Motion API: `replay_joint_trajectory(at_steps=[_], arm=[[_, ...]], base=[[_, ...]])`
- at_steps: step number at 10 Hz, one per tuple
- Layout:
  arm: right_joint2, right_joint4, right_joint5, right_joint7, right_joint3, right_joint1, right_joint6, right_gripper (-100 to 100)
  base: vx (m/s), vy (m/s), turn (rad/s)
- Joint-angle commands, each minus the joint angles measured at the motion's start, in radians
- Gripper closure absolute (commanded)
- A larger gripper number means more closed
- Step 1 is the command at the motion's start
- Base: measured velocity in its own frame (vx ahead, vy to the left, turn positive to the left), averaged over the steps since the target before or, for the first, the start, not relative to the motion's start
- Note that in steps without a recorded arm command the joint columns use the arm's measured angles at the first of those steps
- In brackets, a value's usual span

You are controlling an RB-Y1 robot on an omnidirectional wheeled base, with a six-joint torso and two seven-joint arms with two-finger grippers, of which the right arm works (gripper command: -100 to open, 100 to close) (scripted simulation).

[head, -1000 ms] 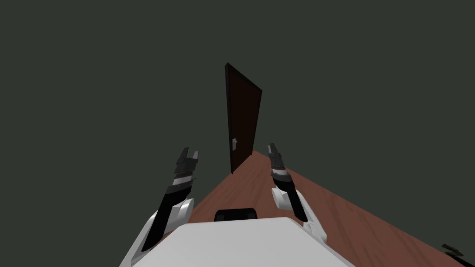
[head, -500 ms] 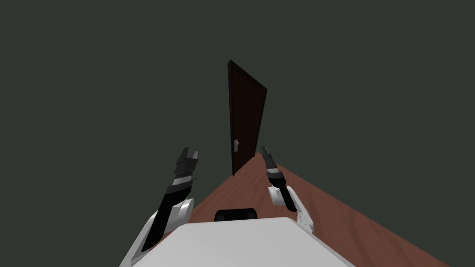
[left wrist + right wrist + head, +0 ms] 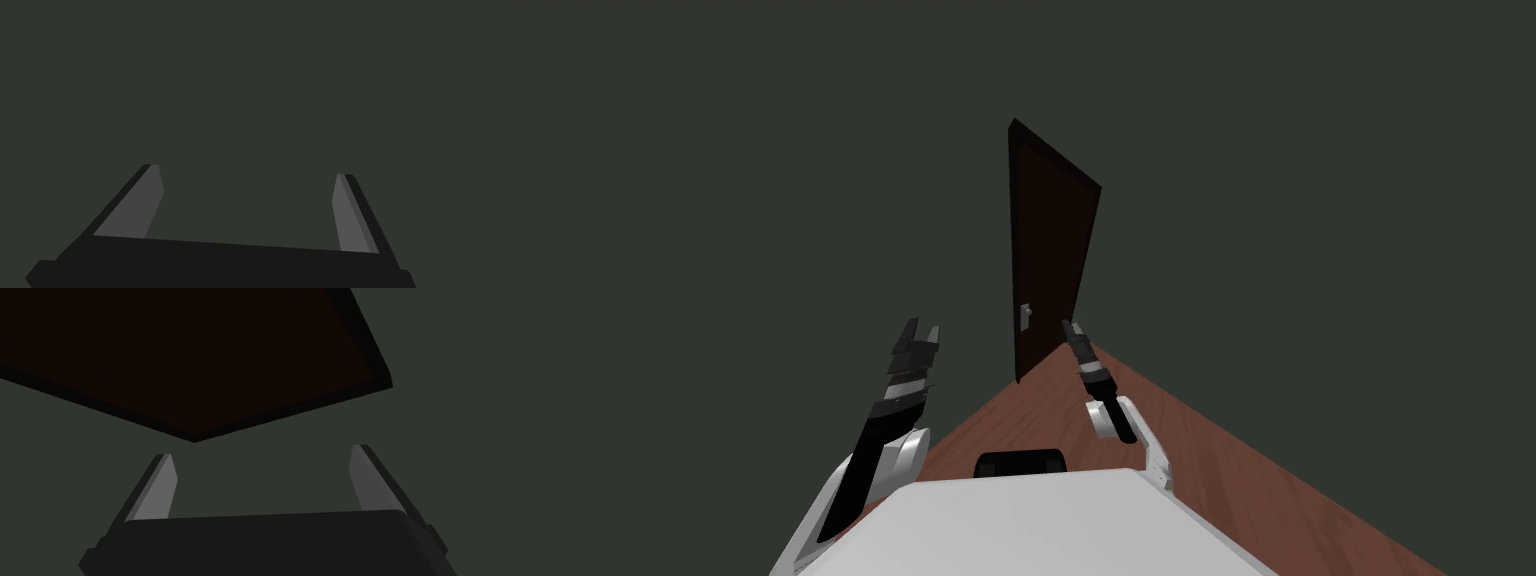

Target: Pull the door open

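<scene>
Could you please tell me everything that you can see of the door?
The door is a tall, plain slab, very dark brown, almost black, with a darker border, standing against an empty dark grey-green background at the far end of a reddish-brown wood floor. A small light grey handle sits low near its edge on my left. Whether it is latched I cannot tell. Nothing touches it: the right gripper, fingers open, is short of it, to the handle's right.
</scene>
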Motion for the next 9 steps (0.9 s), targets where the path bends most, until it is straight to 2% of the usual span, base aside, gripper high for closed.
replay_joint_trajectory(at_steps=[1, 4, 5, 6, 8, 9], arm=[[0.0, 0.04, 0.012, 0.017, 0.002, -0.011, -0.006, -100], [-0.016, 0.138, 0.066, 0.081, 0.015, -0.052, 0.003, -100], [-0.021, 0.161, 0.084, 0.101, 0.019, -0.065, 0.007, -100], [-0.021, 0.171, 0.084, 0.101, 0.019, -0.065, 0.007, -100], [-0.031, 0.227, 0.119, 0.142, 0.027, -0.092, 0.013, -100], [-0.031, 0.234, 0.119, 0.142, 0.027, -0.092, 0.013, -100]], base=[[0.055, -0.038, 0.035], [0.061, -0.045, 0.118], [0.101, -0.073, 0.173], [0.067, -0.052, 0.05], [0.056, -0.041, 0.11], [0.048, -0.041, 0.043]])
